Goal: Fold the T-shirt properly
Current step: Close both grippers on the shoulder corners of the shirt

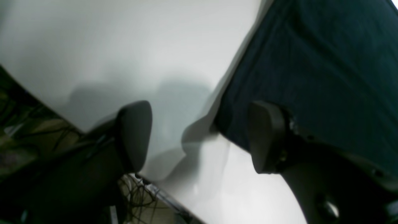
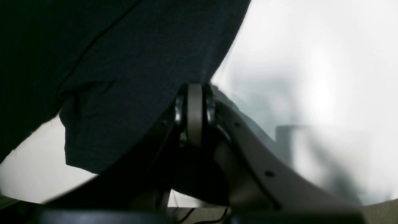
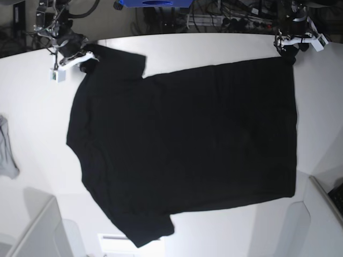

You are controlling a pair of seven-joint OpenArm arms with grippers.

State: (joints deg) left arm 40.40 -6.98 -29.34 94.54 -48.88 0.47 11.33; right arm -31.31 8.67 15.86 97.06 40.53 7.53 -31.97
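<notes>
A white table [image 3: 214, 45] fills the view, with cables and equipment along its far edge. The right gripper [image 2: 194, 90] is clamped shut at the edge of the T-shirt [image 3: 182, 144], by its sleeve at the far corner. The left gripper [image 1: 199, 137] has its jaws spread wide over the shirt's far hem corner, one finger [image 1: 264, 137] above the dark fabric, the other above bare table, holding nothing. The black shirt lies spread flat across the middle of the table. A small grey cloth [image 3: 6, 152] lies near the table's edge, well apart from it.
</notes>
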